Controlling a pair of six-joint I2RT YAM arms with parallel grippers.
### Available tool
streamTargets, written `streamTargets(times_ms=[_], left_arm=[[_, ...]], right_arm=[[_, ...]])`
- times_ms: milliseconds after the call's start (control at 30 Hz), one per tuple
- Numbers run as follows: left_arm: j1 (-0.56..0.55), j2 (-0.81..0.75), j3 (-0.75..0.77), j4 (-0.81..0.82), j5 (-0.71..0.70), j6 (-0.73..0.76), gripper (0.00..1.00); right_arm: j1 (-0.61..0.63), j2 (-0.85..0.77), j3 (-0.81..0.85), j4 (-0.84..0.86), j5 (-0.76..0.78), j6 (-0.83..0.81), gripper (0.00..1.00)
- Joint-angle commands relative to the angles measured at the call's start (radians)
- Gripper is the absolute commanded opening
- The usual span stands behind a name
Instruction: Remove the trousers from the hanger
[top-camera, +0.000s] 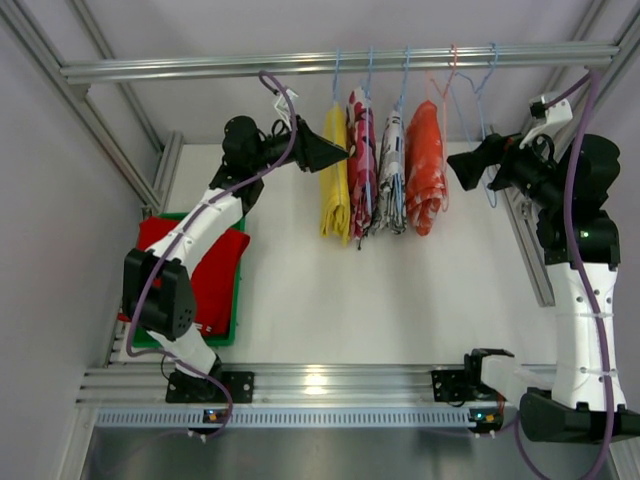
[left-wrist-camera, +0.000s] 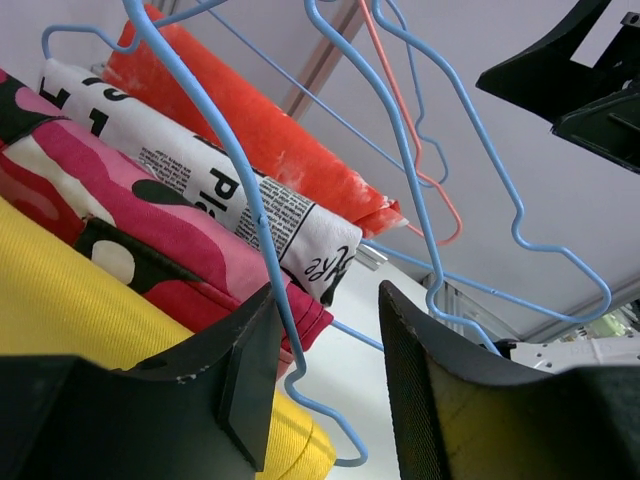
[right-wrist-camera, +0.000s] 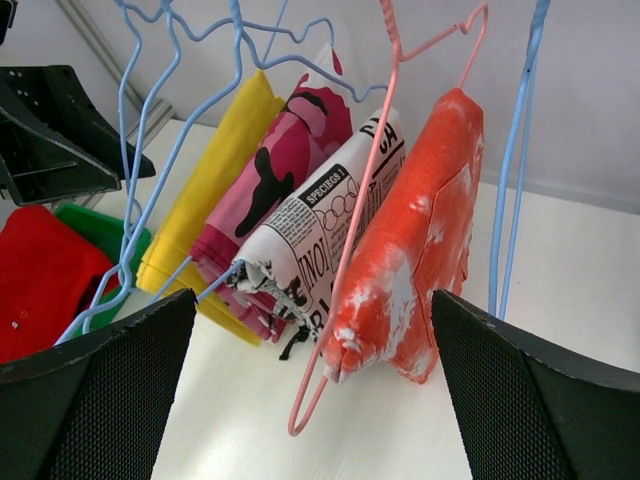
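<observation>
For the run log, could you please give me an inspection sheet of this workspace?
Surface: white table.
Job's things: yellow trousers hanging on the rail; red trousers in the green tray.
Clutter: camouflage garment, newsprint garment, orange garment hanging; empty blue hanger.
Grippers: left gripper open, blue hanger wire between its fingers; right gripper open, facing the garments.
Cables: purple cables along both arms.
Surroundings: aluminium frame.

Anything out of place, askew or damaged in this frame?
Only minor things. The red trousers lie in the green tray with one corner spilling over its rim rather than sitting inside. The orange-red trousers hanging from the rail show white blotches, which could be print or wear.
</observation>
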Motion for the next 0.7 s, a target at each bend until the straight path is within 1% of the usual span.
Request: streamTargets(times_ms=[0, 333, 433, 467, 500, 567, 600, 667], left_arm=[[-0.003, 0.013, 0.001, 0.116, 0.019, -0.059, 0.47], [-0.013, 0.026, 0.013, 0.030, -0.038, -0.041, 0.50], [-0.019, 0.026, 0.031, -0.017, -0.064, -0.032, 0.45], [-0.022, 0.029, 0.042, -0.045, -0.073, -0.024, 0.42], [-0.026, 0.028, 0.054, -0.075, -0.086, -0.021, 0.41], [-0.033, 0.020, 0.060, -0.083, -0.084, -0.050, 0.38], [-0.036, 0.016, 0.057, -0.073, -0.084, -0.061, 0.31], [-0.038, 0.002, 0.053, -0.031, -0.075, -0.105, 0.24]], right_arm=[[0.015, 0.005, 0.032, 0.019, 0.005, -0.003, 0.99], [0.015, 0.010, 0.035, 0.019, 0.004, -0.002, 1.00], [0.015, 0.011, 0.036, 0.020, 0.005, -0.002, 1.00], [0.015, 0.010, 0.035, 0.019, 0.007, -0.002, 1.00], [0.015, 0.010, 0.034, 0.019, 0.005, -0.002, 0.99], [0.015, 0.011, 0.035, 0.020, 0.005, 0.001, 1.00], [0.015, 0.013, 0.035, 0.020, 0.005, 0.000, 0.99], [0.015, 0.013, 0.035, 0.020, 0.005, 0.001, 1.00]])
